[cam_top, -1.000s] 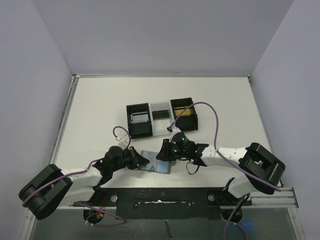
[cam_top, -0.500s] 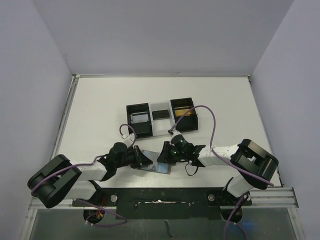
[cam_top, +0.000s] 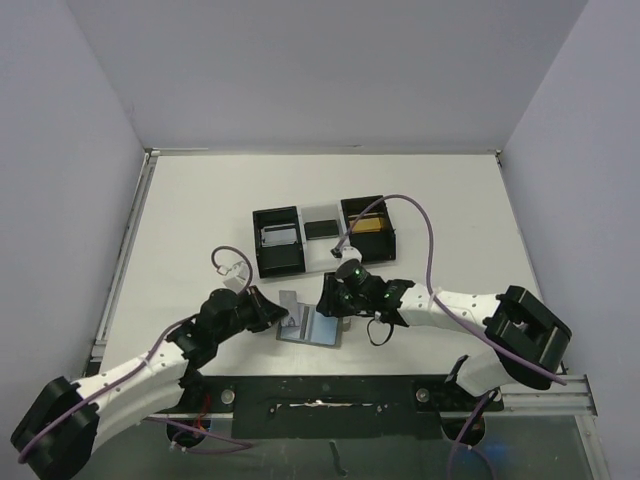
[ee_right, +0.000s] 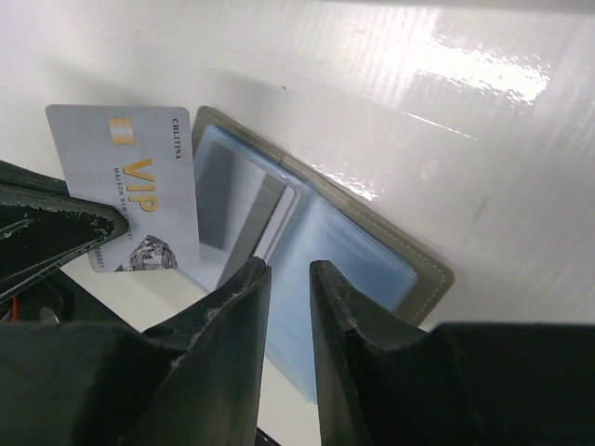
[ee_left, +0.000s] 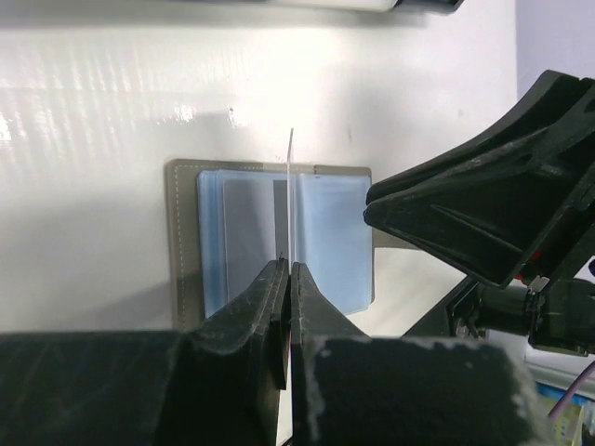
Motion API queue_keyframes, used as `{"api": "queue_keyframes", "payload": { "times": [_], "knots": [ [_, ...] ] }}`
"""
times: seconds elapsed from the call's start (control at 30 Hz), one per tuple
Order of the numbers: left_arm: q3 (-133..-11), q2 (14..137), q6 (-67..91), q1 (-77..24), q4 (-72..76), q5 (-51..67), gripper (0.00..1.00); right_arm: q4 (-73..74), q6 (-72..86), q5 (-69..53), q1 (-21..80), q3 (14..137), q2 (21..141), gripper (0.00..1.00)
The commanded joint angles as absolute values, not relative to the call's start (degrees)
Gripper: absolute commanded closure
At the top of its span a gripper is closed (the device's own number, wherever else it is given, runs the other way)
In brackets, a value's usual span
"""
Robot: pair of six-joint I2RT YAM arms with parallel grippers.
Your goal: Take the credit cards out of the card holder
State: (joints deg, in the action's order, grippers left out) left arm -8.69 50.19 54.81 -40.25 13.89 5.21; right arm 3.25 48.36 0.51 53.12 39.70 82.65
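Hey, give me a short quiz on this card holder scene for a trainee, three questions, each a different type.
1. True or false: the left gripper pinches a silver card.
2. The card holder is: A shut, B lying open on the table, C lifted in the air.
3. Which gripper has nothing between its fingers?
Key: 1 true. 2 B. 3 the right gripper.

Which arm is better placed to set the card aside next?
Left, probably: the left gripper is shut on the card, already out of the card holder; the right gripper stands open over the holder.
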Motion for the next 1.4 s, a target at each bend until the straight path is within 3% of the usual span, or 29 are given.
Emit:
{"api": "queue_keyframes", "payload": {
  "times": [0.0,0.3,0.53,0.73,0.93,1.17,1.37],
  "knots": [
    [-8.8,39.7,53.6,-39.7,3.8,-1.7,1.00,4.0,45.6,1.6,54.8,44.5,82.2,0.74],
    [-10.2,33.4,54.3,-39.3,-5.9,-6.0,1.00,0.3,46.7,-2.2,56.5,46.6,90.9,0.74],
    [-12.7,35.7,52.0,-39.1,-5.3,-2.6,1.00,1.0,43.8,-2.9,52.9,42.7,87.6,0.67],
    [-14.8,36.1,49.2,-38.8,-4.4,0.5,1.00,-3.9,39.4,-4.0,51.0,37.5,72.7,0.37],
    [-14.8,39.1,49.5,-35.4,9.2,14.2,1.00,-8.1,39.1,4.7,50.4,31.1,61.8,0.12],
    [-10.8,38.4,55.2,-33.6,24.8,21.5,1.00,-27.4,41.2,7.0,50.2,15.8,46.3,0.02],
    [-8.5,36.4,58.8,-33.2,29.9,20.8,1.00,-25.0,41.0,5.0,49.7,15.9,42.5,0.00]
  ]
}}
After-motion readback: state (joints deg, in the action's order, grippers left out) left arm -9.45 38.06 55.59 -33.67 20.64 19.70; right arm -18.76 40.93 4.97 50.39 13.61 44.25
